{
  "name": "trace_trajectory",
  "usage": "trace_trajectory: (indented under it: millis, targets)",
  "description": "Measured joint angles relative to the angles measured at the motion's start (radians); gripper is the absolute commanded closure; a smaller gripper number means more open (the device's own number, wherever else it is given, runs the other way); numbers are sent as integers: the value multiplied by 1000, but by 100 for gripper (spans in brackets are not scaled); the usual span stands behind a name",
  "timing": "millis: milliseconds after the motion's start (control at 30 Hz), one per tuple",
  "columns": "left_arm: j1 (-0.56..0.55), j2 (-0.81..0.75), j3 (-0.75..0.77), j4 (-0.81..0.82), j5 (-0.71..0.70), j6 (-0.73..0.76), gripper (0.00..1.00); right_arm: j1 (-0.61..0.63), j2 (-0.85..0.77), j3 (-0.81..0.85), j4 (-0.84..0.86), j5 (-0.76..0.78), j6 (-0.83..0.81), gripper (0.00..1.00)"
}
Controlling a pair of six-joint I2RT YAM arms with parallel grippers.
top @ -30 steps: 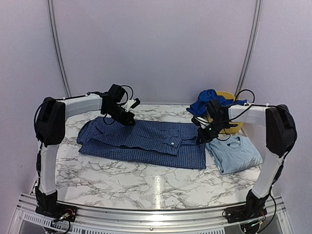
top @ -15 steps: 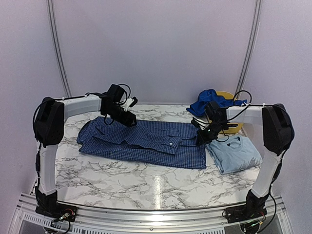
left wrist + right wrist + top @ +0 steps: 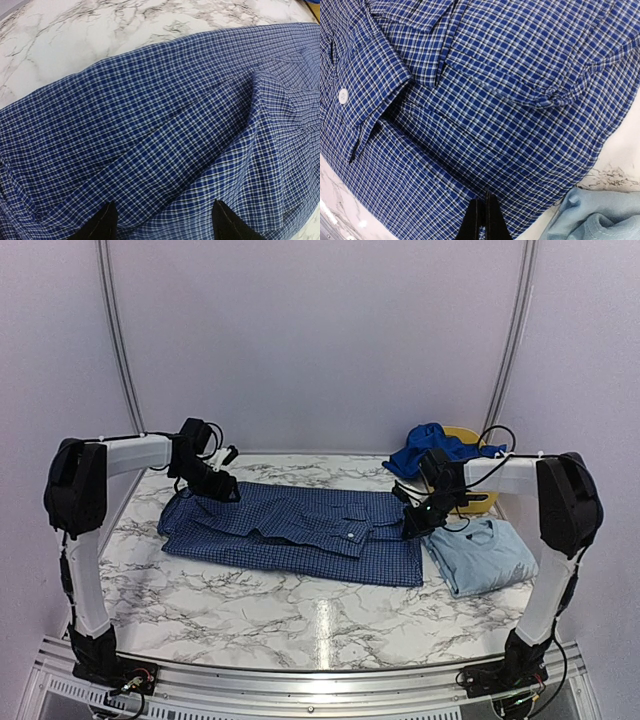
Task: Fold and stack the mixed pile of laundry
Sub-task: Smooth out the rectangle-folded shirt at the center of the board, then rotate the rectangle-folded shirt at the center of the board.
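The left hand [image 3: 226, 494] is at the back left corner of the check shirt [image 3: 300, 530]. Its jaws stand wide apart. In the left wrist view the two dark fingertips [image 3: 102, 226] sit above the check cloth [image 3: 150, 125] with nothing between them. Whether they touch the cloth I cannot tell. Beyond the shirt's far edge in that view lies bare marble tabletop [image 3: 75, 40].

The shirt lies spread across the middle of the tabletop [image 3: 300, 610], long side running left to right. A sleeve is folded over its front, and the sleeve's cuff has a white button [image 3: 352, 531]. The cloth is creased and rumpled, not flat.

The right hand [image 3: 410, 525] is at the shirt's right edge, low on the cloth. In the right wrist view its fingers [image 3: 482, 220] are pressed together, tips on the check fabric [image 3: 510, 90] near the hem. Whether they pinch a fold of it cannot be told. That view also shows the cuff and its button [image 3: 342, 96] at the left, and a ridge of bunched cloth at the upper right.

Just right of the shirt lies the pale blue T-shirt [image 3: 480, 555], folded into a rough rectangle on the marble. Its near corner is just beside the shirt's right hem, and a corner of it shows in the right wrist view [image 3: 590, 220].

Behind the T-shirt, at the back right of the tabletop, stands the yellow basket [image 3: 480, 504]. The royal-blue piece [image 3: 425, 445] is heaped over its left rim.
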Motion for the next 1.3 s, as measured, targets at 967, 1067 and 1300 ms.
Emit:
trace_trajectory:
  millis: [967,1067,1300]
  targets:
    - [-32,64,102,-56,-30,112,100,0,6,0,1,0,7,100]
    - [-32,64,108,-52,-57,117,65,0,9,0,1,0,13,100]
    - [-32,27,42,-18,-139,56,14,0,35,7,-23,43,35,59]
